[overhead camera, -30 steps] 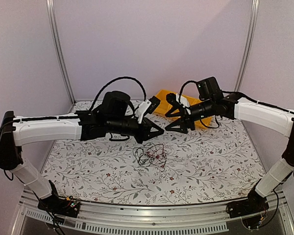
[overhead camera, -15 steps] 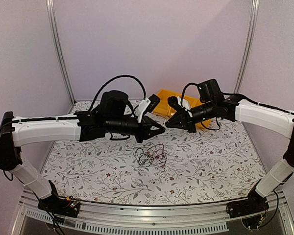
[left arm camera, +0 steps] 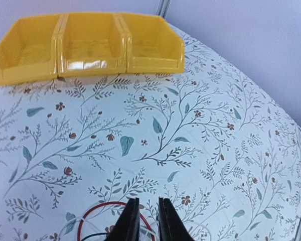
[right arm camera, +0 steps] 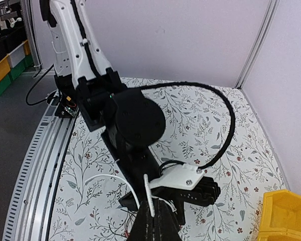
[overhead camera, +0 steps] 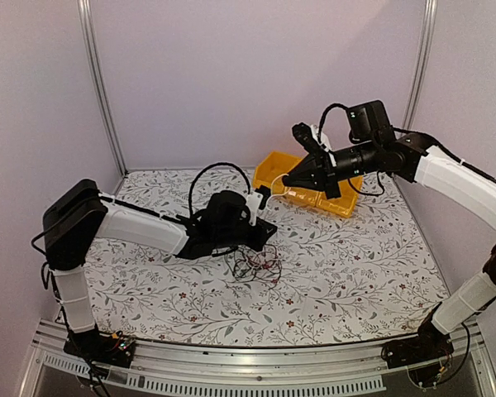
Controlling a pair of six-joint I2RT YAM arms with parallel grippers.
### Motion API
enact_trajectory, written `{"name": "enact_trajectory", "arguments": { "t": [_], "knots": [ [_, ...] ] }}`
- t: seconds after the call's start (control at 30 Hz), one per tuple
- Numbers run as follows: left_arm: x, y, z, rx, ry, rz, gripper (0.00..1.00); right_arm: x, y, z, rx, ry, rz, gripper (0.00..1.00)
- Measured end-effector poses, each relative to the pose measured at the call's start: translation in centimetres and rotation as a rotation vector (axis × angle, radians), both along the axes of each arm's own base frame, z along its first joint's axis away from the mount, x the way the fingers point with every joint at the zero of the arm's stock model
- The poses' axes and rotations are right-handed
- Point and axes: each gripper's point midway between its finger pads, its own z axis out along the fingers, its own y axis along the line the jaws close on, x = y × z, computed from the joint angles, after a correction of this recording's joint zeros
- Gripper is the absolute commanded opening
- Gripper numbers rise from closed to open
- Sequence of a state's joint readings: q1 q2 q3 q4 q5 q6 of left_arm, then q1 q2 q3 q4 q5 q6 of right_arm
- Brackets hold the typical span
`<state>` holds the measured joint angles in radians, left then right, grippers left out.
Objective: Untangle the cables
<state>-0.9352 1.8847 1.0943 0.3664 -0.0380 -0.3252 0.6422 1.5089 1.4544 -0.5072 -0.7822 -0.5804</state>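
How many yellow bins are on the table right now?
3. The yellow bins stand side by side in one row at the table's far side: first bin, middle bin, third bin. The right arm partly covers them from above.

This is a robotics lab, set up as a test cell. Plain lilac wall panels point(overhead camera: 256, 74) framed by aluminium posts point(overhead camera: 97, 83) close in a desk point(overhead camera: 355, 273) under a floral cloth. A left arm point(overhead camera: 136, 227) and a right arm point(overhead camera: 463, 178) rise from a slotted metal rail point(overhead camera: 256, 368) at its near edge. Yellow bins point(left arm camera: 90, 45) sit at the back. Beyond the rail, the right wrist view shows stacked storage crates point(right arm camera: 2, 60) on a grey floor.
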Motion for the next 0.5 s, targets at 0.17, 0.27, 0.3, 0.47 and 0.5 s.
{"name": "enact_trajectory", "arguments": {
  "t": [0.17,0.27,0.3,0.47,0.5],
  "knots": [
    [1.1,-0.3,-6.8,0.047,0.115,0.059,0.03,0.4,-0.8,5.9,0.066,-0.059,-0.015,0.0],
    [1.6,0.1,-8.3,0.026,0.171,0.097,0.01,1.0,-2.2,10.6,0.125,-0.12,-0.044,0.0],
    [1.9,0.3,-8.5,0.011,0.187,0.11,0.01,1.2,-2.8,12.0,0.142,-0.142,-0.056,0.0],
    [3.3,1.1,-8.5,-0.062,0.218,0.157,0.0,1.4,-6.3,19.8,0.234,-0.274,-0.137,0.0],
    [3.4,1.2,-8.9,-0.064,0.227,0.164,0.0,1.3,-6.9,21.3,0.254,-0.303,-0.15,0.0]
  ]
}}
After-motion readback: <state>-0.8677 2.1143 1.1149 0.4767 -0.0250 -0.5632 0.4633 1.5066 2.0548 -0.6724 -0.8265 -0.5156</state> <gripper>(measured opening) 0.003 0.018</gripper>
